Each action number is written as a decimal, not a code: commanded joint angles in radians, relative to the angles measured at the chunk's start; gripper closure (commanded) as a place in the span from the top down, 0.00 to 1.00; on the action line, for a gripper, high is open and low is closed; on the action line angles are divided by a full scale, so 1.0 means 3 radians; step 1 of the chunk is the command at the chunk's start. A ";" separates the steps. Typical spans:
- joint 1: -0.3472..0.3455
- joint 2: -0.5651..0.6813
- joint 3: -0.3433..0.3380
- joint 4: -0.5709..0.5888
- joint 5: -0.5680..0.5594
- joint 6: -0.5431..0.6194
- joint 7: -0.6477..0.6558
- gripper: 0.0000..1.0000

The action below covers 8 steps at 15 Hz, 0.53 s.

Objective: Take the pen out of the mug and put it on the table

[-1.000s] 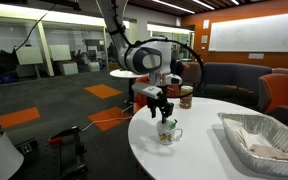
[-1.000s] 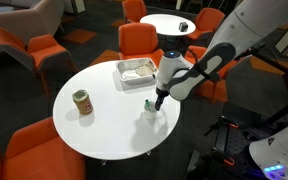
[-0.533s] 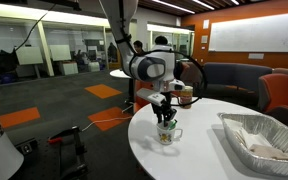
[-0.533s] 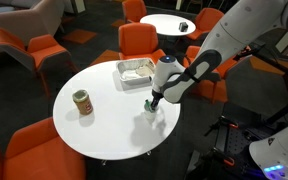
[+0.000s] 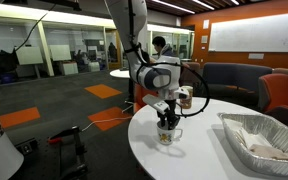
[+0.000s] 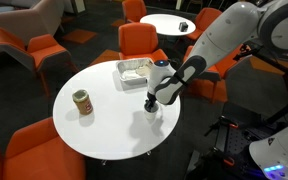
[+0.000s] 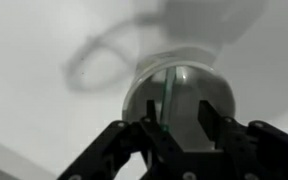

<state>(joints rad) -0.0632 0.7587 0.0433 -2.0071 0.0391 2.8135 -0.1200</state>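
Here, two round white tables are seen in a carpeted lounge with orange chairs [image 6: 141, 40]. The large table [image 6: 94, 125] stands before a smaller table [image 6: 169, 22]. On the large table are set one foil tray [image 6: 136, 70], one tan container [image 6: 82, 102] whose label cannot be read, and one white mug [image 5: 168, 134]. The gripper [image 7: 176, 122] is held with its fingertips inside the mug's mouth, parted. One green pen [image 7: 168, 90] is seen upright inside the mug, between them.

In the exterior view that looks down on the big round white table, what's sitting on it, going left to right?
From the left: tan container → foil tray → white mug, with the gripper's fingertips inside it.
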 commanded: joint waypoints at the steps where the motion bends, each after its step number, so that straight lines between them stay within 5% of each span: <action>1: -0.0038 0.0140 0.0046 0.0165 0.0073 -0.0017 0.0120 0.19; 4: 0.0057 0.0099 -0.0045 0.0134 0.0013 -0.0015 0.0201 0.00; 8: 0.0240 -0.0162 -0.0204 -0.0049 -0.0057 -0.0136 0.0381 0.03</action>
<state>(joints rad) -0.0418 0.7861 0.0268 -1.9649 0.0430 2.8096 -0.0666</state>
